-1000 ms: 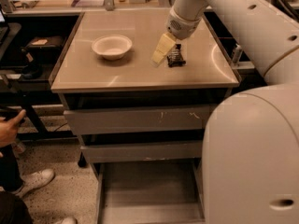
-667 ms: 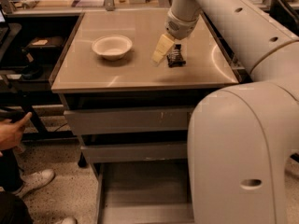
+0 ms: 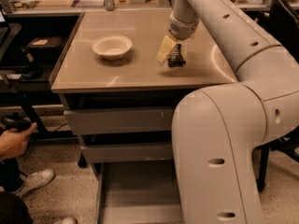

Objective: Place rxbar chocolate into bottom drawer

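1. The robot's white, jointed arm (image 3: pixel 219 27) reaches from the near right across a tan, flat-topped metal cabinet (image 3: pixel 93 73), its bulky lower link filling the right foreground.
2. The pale gripper (image 3: pixel 169 56) is lowered to the tabletop at the cabinet's right-centre, tilted and pointing down.
3. The small, dark-wrapped rxbar chocolate (image 3: pixel 176 59) sits on the tabletop directly under the gripper and against it, on the side away from the bowl. The gripper is open, not clamped on the bar.
4. A shallow round white bowl (image 3: pixel 112 46) stands upright on the same tabletop, well apart from the gripper, toward the cabinet's left half.
5. Below the top, 3 grey metal drawers are stacked. The upper drawer front (image 3: pixel 119 120) and the middle drawer front (image 3: pixel 126 152) each stand out a little from the cabinet.
6. The bottom drawer (image 3: pixel 135 190), a shallow grey tray, stands open toward the camera with its bare floor showing. The arm's lower link hides its right part.
7. At the frame's left edge, a person's hand (image 3: pixel 14 143) holds a dark controller (image 3: pixel 13 122), and a white sneaker (image 3: pixel 35 181) rests on the speckled floor (image 3: pixel 60 204).
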Robot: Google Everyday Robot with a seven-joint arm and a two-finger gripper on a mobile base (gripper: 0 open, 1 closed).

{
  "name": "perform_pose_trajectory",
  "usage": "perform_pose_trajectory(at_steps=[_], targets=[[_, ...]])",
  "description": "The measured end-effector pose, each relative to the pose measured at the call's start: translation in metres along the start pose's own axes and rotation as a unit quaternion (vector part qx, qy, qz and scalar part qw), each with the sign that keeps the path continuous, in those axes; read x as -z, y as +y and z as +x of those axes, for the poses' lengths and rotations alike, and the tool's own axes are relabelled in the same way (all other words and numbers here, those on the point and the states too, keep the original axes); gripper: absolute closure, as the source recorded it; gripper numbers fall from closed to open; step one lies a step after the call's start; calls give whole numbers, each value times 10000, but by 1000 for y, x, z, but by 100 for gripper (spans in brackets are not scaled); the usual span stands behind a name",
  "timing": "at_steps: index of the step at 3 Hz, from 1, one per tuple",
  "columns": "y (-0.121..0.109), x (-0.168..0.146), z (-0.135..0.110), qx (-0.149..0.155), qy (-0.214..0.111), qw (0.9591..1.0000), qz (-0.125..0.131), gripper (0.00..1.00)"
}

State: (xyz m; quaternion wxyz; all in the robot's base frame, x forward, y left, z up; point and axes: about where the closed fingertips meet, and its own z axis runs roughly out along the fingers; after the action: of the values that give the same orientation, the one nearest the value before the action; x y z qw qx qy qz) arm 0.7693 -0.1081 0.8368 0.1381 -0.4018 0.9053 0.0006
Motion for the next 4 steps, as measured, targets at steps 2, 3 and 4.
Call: perform_pose_trajectory(at_steps=[2,3,4], targets=[[-12,-28,11,-193,129,9997,-126,0],[-12,-29,11,-193,128,9997,-128,19],[-12,-29,11,-193,128,9997,-128,42]])
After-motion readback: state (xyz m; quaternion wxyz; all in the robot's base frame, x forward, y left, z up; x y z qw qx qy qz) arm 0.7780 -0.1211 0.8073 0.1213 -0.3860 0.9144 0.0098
